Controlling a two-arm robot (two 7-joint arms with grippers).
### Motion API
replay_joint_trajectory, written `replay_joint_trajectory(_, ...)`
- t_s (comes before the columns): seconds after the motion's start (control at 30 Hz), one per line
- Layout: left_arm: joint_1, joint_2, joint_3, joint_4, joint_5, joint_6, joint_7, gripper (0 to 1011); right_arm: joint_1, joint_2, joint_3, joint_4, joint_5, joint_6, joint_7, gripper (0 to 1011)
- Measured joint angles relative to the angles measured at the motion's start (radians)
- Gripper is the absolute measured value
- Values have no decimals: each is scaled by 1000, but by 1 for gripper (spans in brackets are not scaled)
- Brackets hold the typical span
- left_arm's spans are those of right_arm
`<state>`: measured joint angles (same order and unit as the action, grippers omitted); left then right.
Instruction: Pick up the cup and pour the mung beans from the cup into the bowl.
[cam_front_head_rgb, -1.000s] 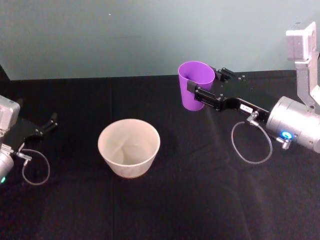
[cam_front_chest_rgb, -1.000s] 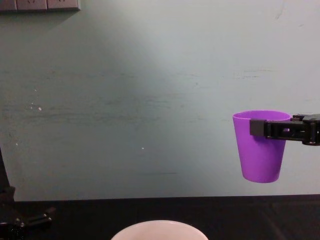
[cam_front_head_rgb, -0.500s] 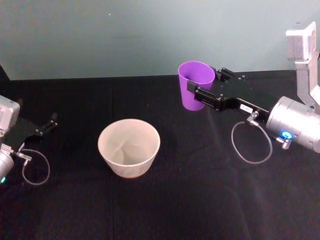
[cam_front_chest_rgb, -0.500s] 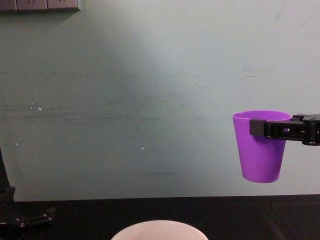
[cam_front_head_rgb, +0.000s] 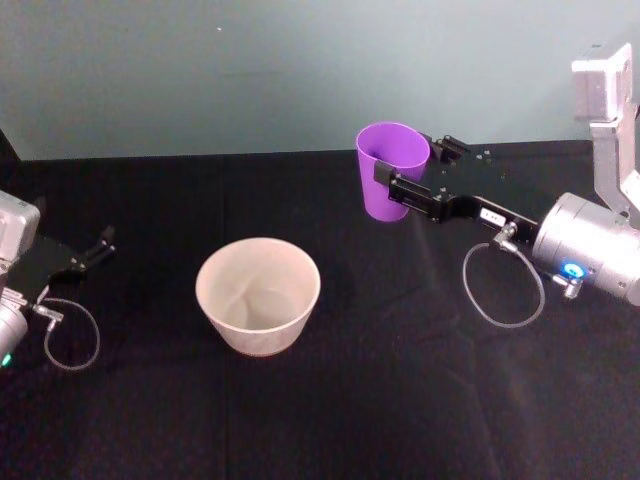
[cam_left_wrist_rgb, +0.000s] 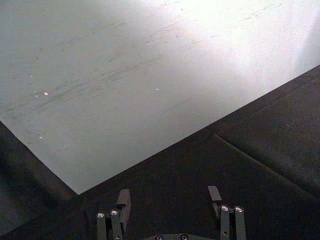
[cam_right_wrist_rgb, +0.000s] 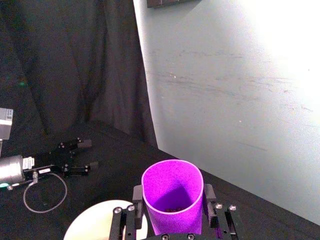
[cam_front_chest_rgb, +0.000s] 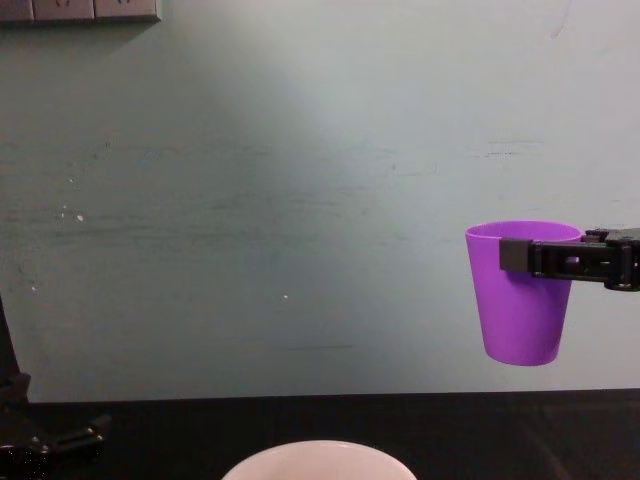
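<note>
The purple cup hangs upright above the black table, back right of the bowl. My right gripper is shut on the cup just below its rim. From the side, the cup is well clear of the table, and the bowl's rim lies lower and to its left. A few dark mung beans lie at the bottom of the cup. My left gripper is parked at the table's left edge, open and holding nothing.
A black cloth covers the table, and a pale green wall stands behind it. Loose cable loops hang at the right wrist and the left wrist.
</note>
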<state>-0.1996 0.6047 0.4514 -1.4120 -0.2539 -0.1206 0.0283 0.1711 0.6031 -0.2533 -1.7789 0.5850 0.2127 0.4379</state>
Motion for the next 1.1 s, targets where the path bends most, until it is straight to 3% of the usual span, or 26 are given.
replay_joint_trajectory(0.43, 0, 0, 0, 0, 0, 0, 0, 1000, 13, -5, -11, 10, 0, -1, -28, 715)
replay_joint_trajectory(0.73, 0, 0, 0, 0, 0, 0, 0, 1000, 133, -44, -79, 116, -28, 59, -69, 715)
replay_joint_trajectory(0.9, 0, 0, 0, 0, 0, 0, 0, 1000, 208, -71, -146, 177, -113, 57, -82, 715)
replay_joint_trajectory(1.0, 0, 0, 0, 0, 0, 0, 0, 1000, 244, -91, -197, 211, -216, 16, -107, 715)
replay_joint_trajectory(1.1, 0, 0, 0, 0, 0, 0, 0, 1000, 250, -96, -227, 223, -286, -26, -128, 715)
